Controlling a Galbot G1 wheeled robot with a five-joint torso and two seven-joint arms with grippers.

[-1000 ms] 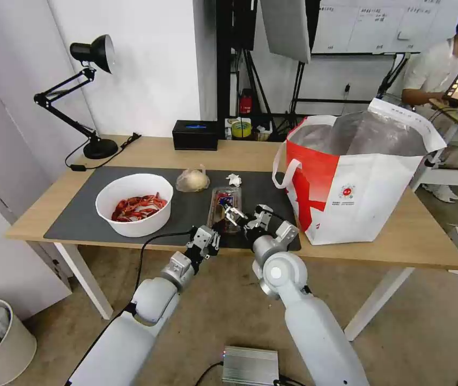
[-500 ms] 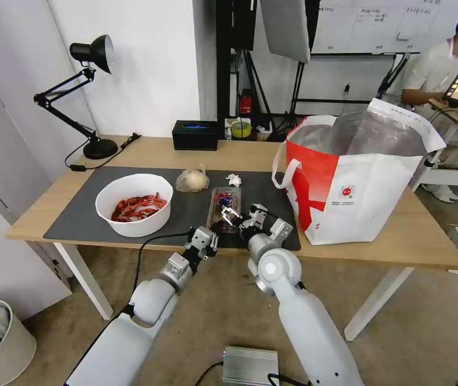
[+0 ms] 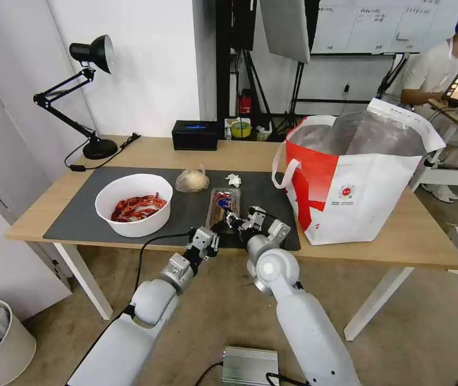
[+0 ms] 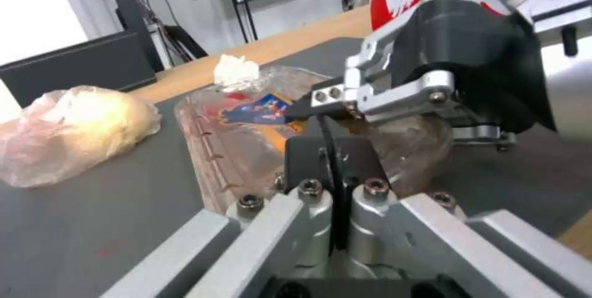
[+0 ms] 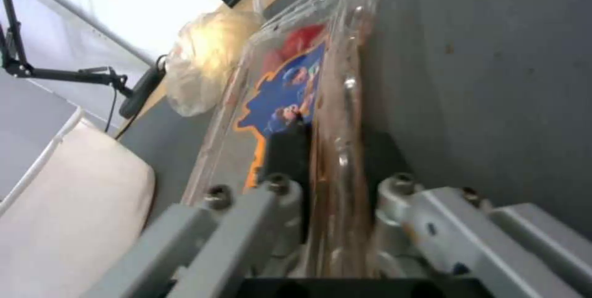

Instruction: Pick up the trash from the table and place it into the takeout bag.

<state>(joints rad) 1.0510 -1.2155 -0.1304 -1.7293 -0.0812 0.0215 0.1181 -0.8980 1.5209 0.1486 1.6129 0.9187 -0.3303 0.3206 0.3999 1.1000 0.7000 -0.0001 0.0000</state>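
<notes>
The clear plastic clamshell tray [image 3: 223,206] lay flat on the dark grey mat [image 3: 79,214], just below the centre of the head view, its long side running away from the robot. Its near right rim was straddled by the right gripper [image 3: 238,219]: in the right wrist view one black pad [image 5: 285,150] was pressed on the printed lid while the other finger sat outside the tray's edge [image 5: 336,117], so the jaws were drawn narrow on that edge. This was judged a pinch on the thin rim, taken there because the tray was too broad to be spanned whole.

The left gripper [image 3: 212,239] was held low at the table's front edge, just beside the tray's near end; in the left wrist view its fingers [image 4: 330,173] were seen brought together with nothing between them, apparently kept out of the way.

Toward the upper left of the tray sat the small knotted clear bag [image 3: 191,180], and to the bag's right the crumpled white tissue [image 3: 233,179]. The white round bowl of red crayfish shells [image 3: 134,204] stood at the left of the mat. The takeout bag [image 3: 352,177] stood open at the right of the frame, its mouth upward, presumably so that things could be dropped in from above.
</notes>
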